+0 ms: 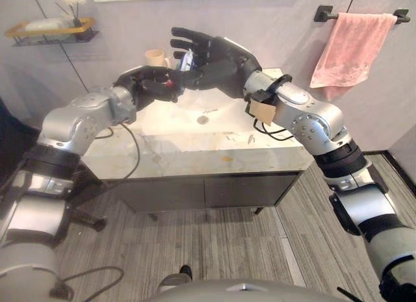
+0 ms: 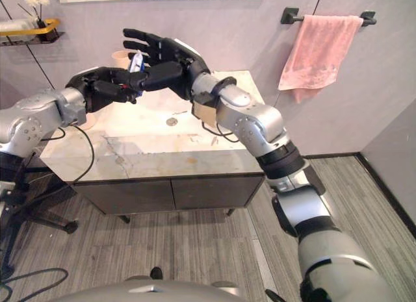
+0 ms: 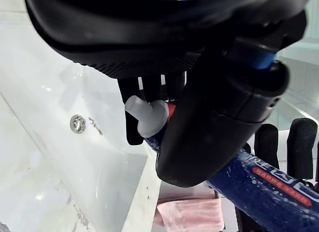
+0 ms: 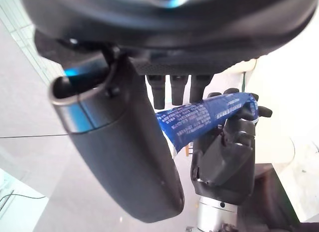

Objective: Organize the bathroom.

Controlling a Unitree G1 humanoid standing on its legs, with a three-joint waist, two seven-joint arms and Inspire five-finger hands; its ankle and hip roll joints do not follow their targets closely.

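1. My left hand (image 1: 151, 82) is raised over the basin (image 1: 195, 113) of the marble vanity (image 1: 195, 146), with its fingers curled round the cap end of a blue toothpaste tube (image 4: 207, 117).
2. In the left wrist view the tube's grey cap (image 3: 144, 115) sticks out past my thumb, and a red band sits just behind it.
3. My right hand (image 1: 211, 58) meets the left one above the basin. Its fingers are straight and spread, pointing to the left, and its thumb and palm lie against the tube's other end.
4. In the right wrist view the tube runs from my right palm across to the left hand, which grips it from below.
5. A beige cup (image 1: 155, 57) stands on the counter at the back wall, just behind both hands.
6. A pink towel (image 1: 351, 45) hangs from a black bar (image 1: 325, 15) on the wall to my right.
7. To my left, a shelf with a yellow rim (image 1: 49, 30) holds a small vase of white flowers (image 1: 73, 3).
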